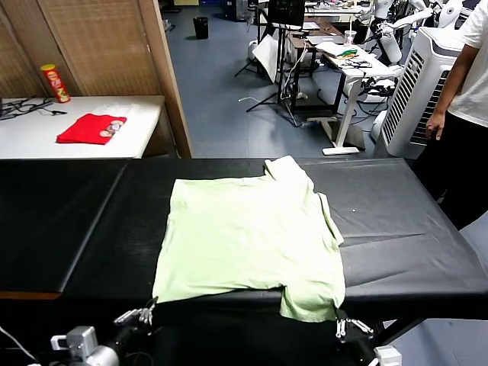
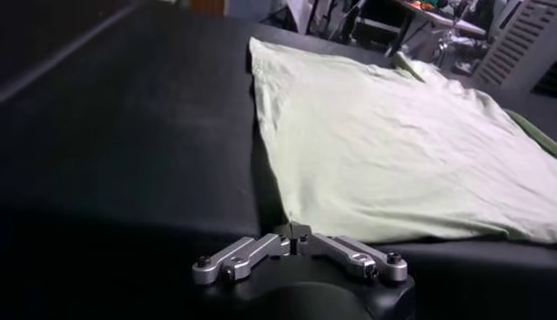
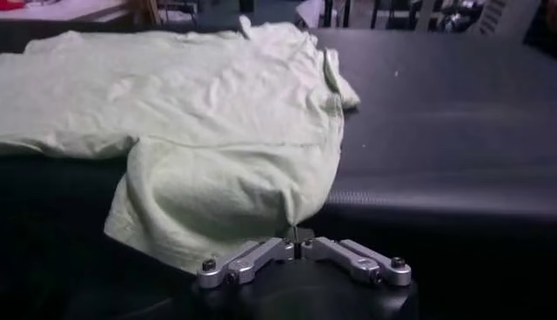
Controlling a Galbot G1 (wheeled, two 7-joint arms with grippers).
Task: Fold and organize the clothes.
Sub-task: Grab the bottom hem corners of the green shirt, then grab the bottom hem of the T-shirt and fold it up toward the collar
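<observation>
Head high; wrists low, table-edge.

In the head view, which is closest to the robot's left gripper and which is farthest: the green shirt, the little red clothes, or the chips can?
From the left gripper, shut on the shirt's near corner:
1. Green shirt, touching it, spread on the black table.
2. Red clothes, on the white table behind, to the left.
3. Chips can, standing farther back on that white table.
</observation>
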